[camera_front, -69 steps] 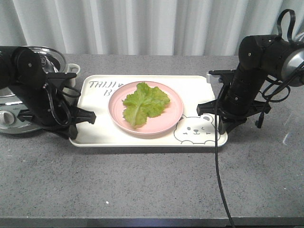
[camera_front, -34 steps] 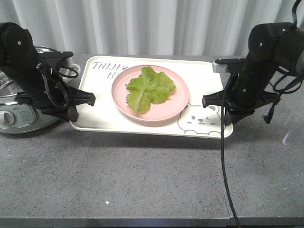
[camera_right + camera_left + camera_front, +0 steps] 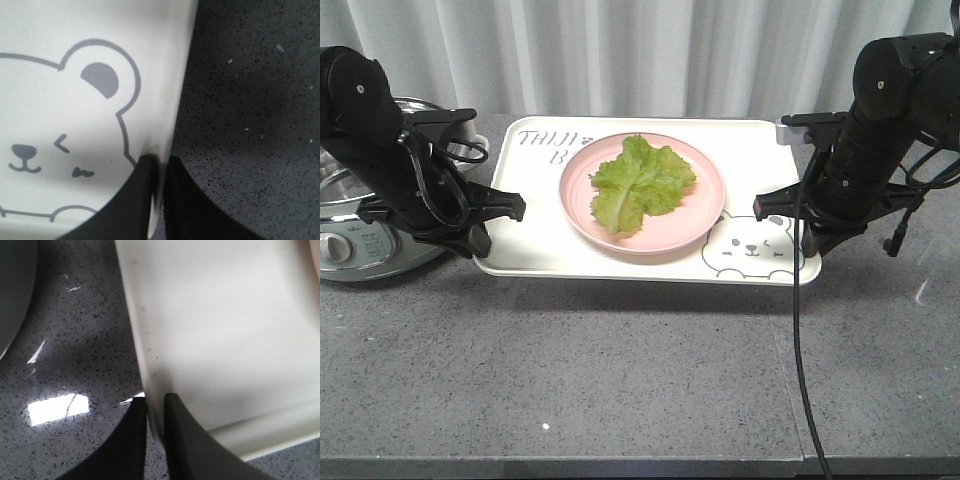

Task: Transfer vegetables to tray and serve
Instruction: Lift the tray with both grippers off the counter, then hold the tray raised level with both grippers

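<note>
The large cream-white rectangular plastic tray (image 3: pixel 532 205) with a grey bear face is pinched at both short rims, the left claw (image 3: pixel 155 400) at its lettering end and the right claw (image 3: pixel 159 165) beside its bear. The light green ruffled lettuce leaf (image 3: pixel 642 183) lies on the round pink plate (image 3: pixel 706 206) at the tray's middle.

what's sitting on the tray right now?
A pink plate holding one lettuce leaf sits on the tray. The plate hides the tray floor beneath it and cuts off part of the lettering; the bear print shows beside it.
</note>
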Tool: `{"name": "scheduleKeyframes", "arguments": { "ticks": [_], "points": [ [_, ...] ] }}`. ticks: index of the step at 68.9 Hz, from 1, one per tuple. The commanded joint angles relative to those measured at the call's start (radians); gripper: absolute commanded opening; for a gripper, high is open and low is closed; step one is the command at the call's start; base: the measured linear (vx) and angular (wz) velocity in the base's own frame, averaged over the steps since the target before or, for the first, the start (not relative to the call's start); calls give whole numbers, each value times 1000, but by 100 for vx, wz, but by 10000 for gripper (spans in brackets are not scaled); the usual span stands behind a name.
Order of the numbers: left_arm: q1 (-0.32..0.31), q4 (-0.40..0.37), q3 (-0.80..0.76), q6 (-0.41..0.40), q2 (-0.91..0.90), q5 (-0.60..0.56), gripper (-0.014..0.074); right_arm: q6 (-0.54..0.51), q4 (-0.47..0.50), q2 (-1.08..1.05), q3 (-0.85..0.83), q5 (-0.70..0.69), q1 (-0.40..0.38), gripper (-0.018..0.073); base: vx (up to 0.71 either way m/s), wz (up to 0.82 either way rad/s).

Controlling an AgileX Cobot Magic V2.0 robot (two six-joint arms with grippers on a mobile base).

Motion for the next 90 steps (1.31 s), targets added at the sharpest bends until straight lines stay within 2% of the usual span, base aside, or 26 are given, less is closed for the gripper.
{"name": "scheduleKeyframes", "arguments": {
  "ticks": [1, 41, 90],
  "points": [
    [-18, -84, -39, 33, -63, -52, -8, -28, 9, -60, -27, -26, 6, -8, 0, 0],
    [-18, -82, -39, 33, -63, -78, -8, -24, 6, -97, -27, -75, 6, -8, 0, 0],
    [-18, -82, -39, 33, -63, -55, -8, -24, 0, -107, -27, -77, 6, -8, 0, 0]
  ]
}}
